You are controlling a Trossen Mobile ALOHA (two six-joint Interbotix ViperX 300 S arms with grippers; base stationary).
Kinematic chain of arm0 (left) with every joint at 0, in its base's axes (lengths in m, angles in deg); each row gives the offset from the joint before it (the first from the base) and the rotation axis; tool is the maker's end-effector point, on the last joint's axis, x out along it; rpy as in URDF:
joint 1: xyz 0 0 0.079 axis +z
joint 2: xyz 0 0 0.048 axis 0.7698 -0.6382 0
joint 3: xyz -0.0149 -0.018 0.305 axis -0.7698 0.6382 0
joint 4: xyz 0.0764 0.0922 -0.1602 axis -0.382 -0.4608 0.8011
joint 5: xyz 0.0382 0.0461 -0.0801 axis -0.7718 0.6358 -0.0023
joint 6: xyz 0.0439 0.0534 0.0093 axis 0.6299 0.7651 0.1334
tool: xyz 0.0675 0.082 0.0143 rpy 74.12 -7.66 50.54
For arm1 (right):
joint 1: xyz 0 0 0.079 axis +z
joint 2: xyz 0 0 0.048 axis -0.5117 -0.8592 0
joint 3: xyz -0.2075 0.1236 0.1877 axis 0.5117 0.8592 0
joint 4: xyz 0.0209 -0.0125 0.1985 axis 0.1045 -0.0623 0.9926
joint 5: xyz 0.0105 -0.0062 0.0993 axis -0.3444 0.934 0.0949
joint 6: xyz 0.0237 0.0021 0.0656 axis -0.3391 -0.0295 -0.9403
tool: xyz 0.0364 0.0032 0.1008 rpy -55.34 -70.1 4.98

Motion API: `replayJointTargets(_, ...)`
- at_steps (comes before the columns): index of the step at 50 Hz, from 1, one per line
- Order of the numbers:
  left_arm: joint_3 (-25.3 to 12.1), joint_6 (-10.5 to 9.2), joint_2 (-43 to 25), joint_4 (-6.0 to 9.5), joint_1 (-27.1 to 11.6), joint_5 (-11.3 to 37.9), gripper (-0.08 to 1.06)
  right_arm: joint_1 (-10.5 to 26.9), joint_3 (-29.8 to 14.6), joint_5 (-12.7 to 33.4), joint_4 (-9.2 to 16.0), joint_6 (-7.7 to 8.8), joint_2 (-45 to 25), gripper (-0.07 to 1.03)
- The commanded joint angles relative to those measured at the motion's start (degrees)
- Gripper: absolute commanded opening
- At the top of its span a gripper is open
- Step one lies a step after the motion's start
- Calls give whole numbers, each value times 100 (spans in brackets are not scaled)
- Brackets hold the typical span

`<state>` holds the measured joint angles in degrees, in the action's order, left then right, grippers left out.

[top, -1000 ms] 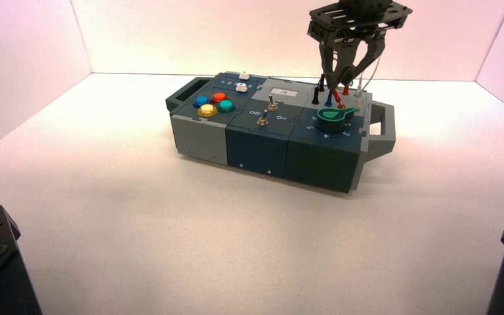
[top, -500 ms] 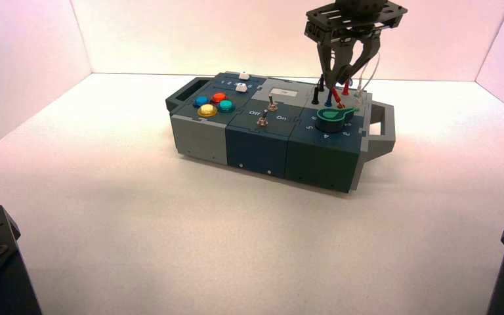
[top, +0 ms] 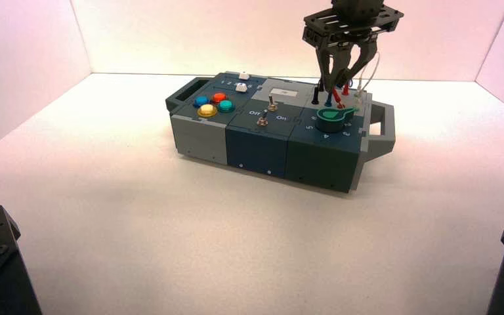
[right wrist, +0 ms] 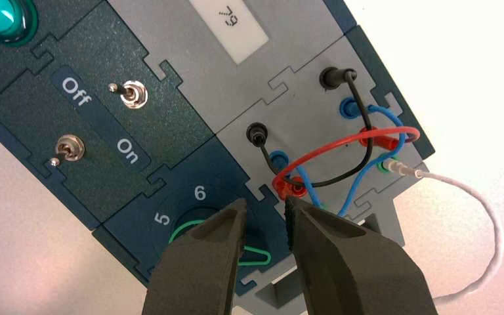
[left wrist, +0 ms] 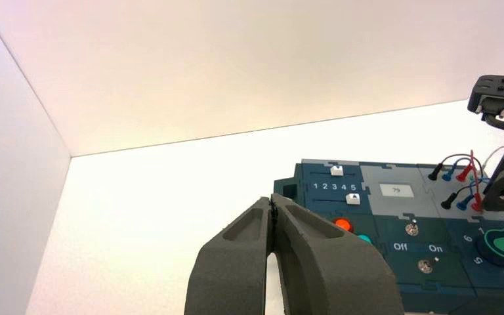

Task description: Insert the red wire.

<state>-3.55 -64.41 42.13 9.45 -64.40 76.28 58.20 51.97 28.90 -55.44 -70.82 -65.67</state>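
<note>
R gripper [right wrist: 266, 209], tapered matte-black fingers apart w/ nothing btwn, is above & behind round green knob [top: 332, 119]; smooth, curved red wire [right wrist: 331, 146] at red sockets [right wrist: 298, 186] behind knob; L gripper [left wrist: 272, 198] closed, well left of it.

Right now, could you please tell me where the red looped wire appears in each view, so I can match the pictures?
High view: right of centre, in the upper part, red wire under the right gripper.
Left wrist view: near the right edge, about mid-height, beside the right gripper.
Right wrist view: right of centre, arching between two red sockets.
Shared landmark: the green-pointer knob on the box, partly hidden in the right wrist view.
</note>
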Motion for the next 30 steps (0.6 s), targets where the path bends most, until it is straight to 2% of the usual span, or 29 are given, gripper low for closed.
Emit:
replayJointTargets(1,-193,-18,0,18,35,-62,-3,9,-167,-26,-44,-18,70,31)
replayJointTargets(30,-193,-18,35,18,35,-62,-3,9,-255,-9,-132,-35,-132,28)
